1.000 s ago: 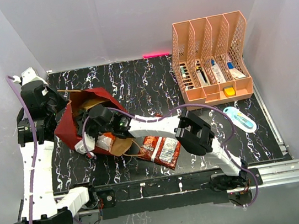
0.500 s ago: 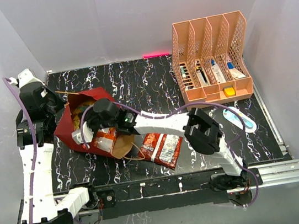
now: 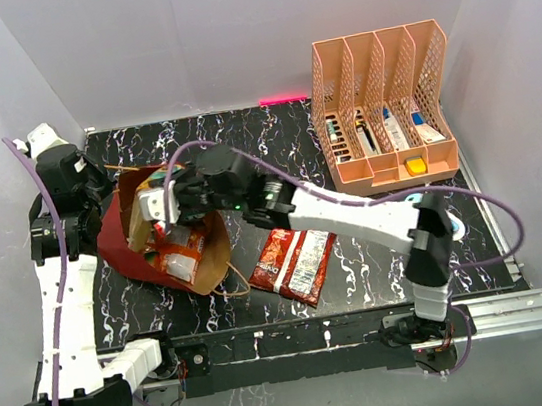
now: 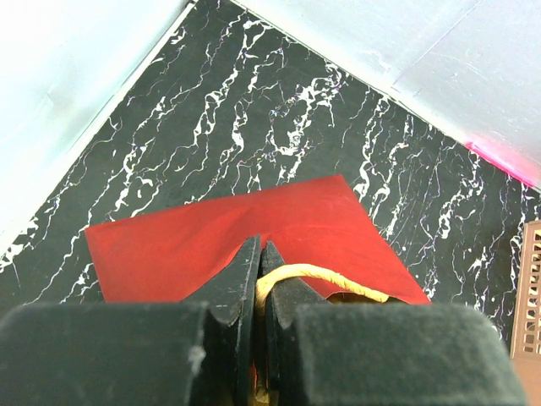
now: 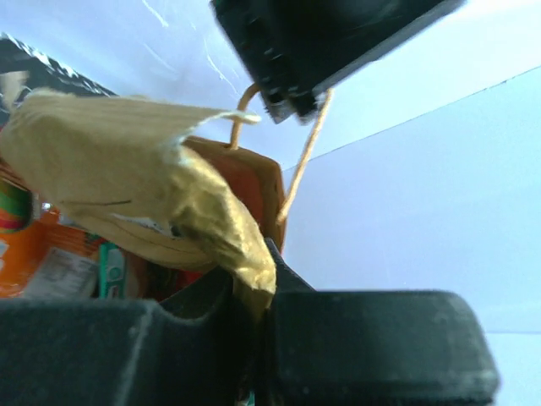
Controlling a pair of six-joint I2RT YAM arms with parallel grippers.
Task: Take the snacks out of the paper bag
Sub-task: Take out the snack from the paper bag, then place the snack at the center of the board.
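The dark red paper bag (image 3: 121,246) lies tilted at the left of the table, mouth up and to the right, brown inside. My left gripper (image 3: 107,186) is shut on its twisted handle (image 4: 338,277), against the red bag wall (image 4: 254,220). My right gripper (image 3: 157,205) is at the bag's mouth, shut on a corner of a gold-yellow foil packet (image 5: 135,169). Orange packets (image 3: 180,261) sit inside the bag; one also shows in the right wrist view (image 5: 42,258). A red packet (image 3: 295,262) lies on the table right of the bag.
A peach file organiser (image 3: 384,111) with small items stands at the back right. A white-and-blue oval packet (image 3: 437,212) lies in front of it, partly behind my right arm. White walls close in the left, back and right sides.
My right arm has swung up and back from low across the table. Its gripper has risen from inside the bag to the mouth with the yellow packet. The bag's mouth has tipped upward.
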